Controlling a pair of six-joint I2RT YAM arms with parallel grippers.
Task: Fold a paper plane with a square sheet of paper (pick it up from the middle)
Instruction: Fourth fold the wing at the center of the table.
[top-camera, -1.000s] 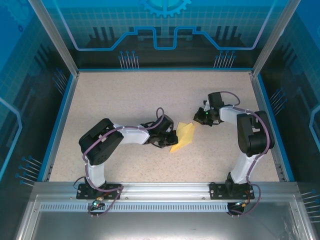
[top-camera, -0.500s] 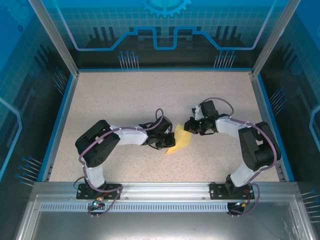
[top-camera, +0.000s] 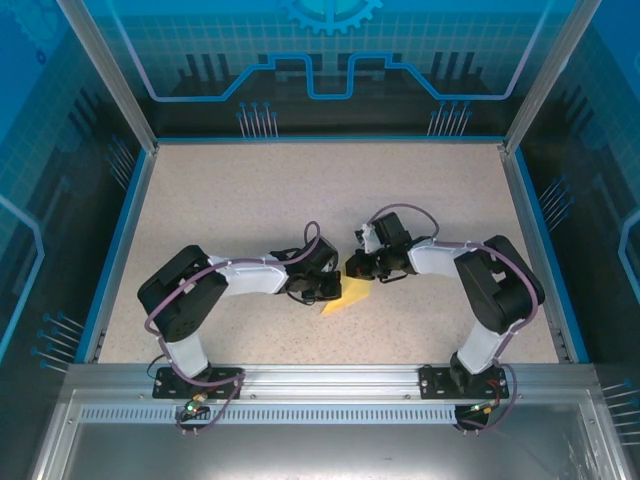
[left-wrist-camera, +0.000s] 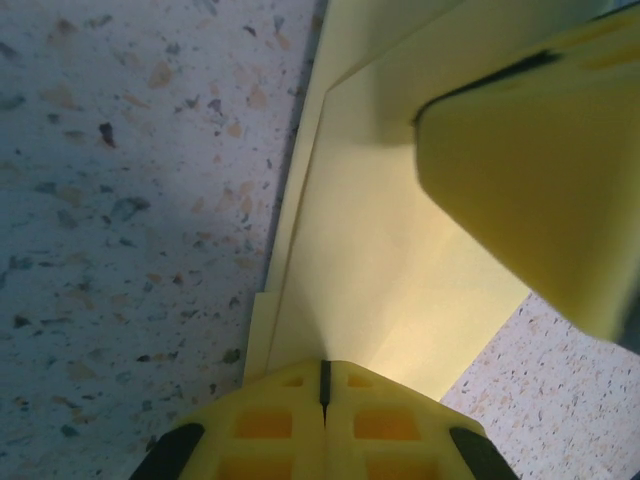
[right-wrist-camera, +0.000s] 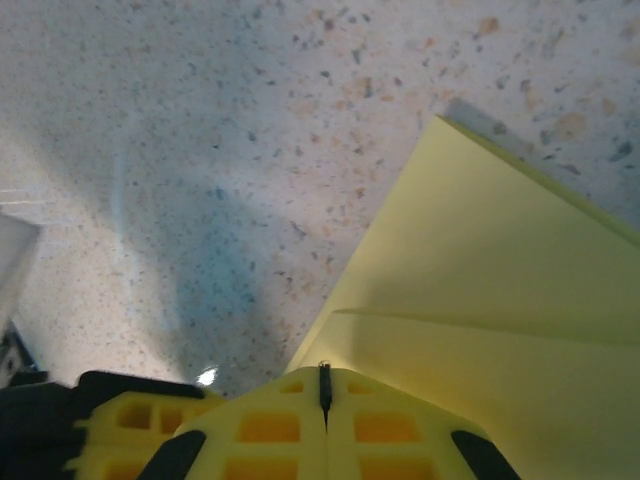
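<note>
The sheet of paper (top-camera: 345, 294) is pale yellow, plain and unmarked, and already partly folded into layers. It lies near the middle of the speckled table (top-camera: 250, 200), with one pointed corner aimed toward the near left. In the left wrist view the paper (left-wrist-camera: 370, 260) shows stepped edges, one layer sitting just inside another. In the right wrist view the paper (right-wrist-camera: 480, 300) comes to a sharp corner, and a straight fold line runs across it.

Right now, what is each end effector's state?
Left end effector: closed, tips at the folded paper, no grip visible.
Right end effector: closed, tips at the same paper.
</note>
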